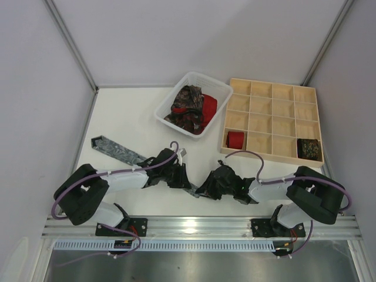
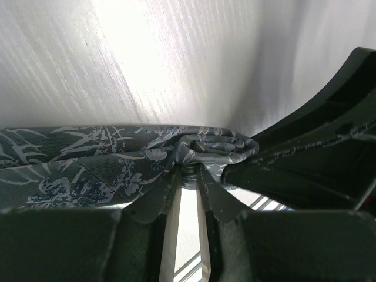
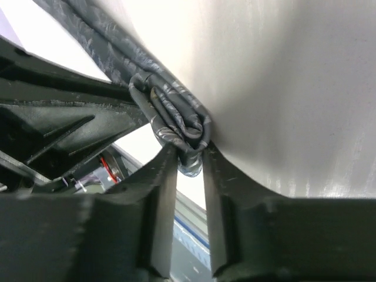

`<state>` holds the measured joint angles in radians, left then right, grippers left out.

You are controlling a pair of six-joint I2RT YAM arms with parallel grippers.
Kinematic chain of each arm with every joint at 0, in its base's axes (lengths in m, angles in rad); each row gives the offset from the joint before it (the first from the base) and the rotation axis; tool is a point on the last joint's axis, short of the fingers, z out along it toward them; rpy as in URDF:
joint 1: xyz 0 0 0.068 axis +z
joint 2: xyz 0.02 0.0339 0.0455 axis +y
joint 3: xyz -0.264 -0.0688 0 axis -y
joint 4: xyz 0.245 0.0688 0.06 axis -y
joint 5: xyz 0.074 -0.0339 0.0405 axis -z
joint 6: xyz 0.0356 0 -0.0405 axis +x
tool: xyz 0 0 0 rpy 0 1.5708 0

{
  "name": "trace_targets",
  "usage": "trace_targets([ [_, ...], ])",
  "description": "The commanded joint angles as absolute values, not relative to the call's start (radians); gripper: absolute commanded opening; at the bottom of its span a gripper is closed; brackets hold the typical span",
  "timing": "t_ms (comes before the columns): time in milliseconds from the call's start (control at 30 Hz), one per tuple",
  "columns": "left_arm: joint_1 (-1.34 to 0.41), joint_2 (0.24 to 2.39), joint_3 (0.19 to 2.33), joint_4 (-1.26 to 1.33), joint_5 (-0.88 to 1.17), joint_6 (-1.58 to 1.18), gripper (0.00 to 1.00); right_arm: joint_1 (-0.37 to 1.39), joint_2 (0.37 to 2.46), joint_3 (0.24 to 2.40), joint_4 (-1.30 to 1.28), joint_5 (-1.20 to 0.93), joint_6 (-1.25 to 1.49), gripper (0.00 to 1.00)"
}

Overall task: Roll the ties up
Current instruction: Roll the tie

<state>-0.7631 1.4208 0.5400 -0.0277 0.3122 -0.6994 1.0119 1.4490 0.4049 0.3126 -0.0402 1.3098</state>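
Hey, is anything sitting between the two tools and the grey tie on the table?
Nothing visible does. The left tool and the right tool each pinch the bunched near end of the grey tie. The white basket and the wooden tray sit farther back, clear of both.
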Motion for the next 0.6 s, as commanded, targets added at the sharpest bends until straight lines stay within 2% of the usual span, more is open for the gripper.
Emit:
trace_targets([
  [0, -0.758, 1.454, 0.557, -0.005, 0.29, -0.684, 0.22, 1.02, 1.466, 0.411, 0.258, -0.06, 1.256, 0.33],
  [33, -0.758, 1.454, 0.561, -0.009, 0.29, -0.684, 0.22, 1.022, 1.465, 0.408, 0.256, -0.058, 1.253, 0.41],
  [67, -0.758, 1.453, 0.566, -0.015, 0.287, -0.678, 0.22, 1.02, 1.465, 0.394, 0.264, -0.055, 1.252, 0.44],
  [267, -0.756, 1.46, 0.6, -0.048, 0.282, -0.66, 0.22, 1.016, 1.482, 0.353, 0.36, -0.038, 1.259, 0.5],
  [400, -0.756, 1.47, 0.606, -0.052, 0.291, -0.657, 0.22, 1.0, 1.519, 0.36, 0.393, -0.034, 1.25, 0.5],
  [500, -0.756, 1.468, 0.603, -0.051, 0.293, -0.657, 0.22, 0.982, 1.549, 0.373, 0.393, -0.032, 1.238, 0.46],
  [567, -0.756, 1.468, 0.606, -0.054, 0.296, -0.652, 0.22, 0.959, 1.562, 0.383, 0.374, -0.05, 1.229, 0.37],
])
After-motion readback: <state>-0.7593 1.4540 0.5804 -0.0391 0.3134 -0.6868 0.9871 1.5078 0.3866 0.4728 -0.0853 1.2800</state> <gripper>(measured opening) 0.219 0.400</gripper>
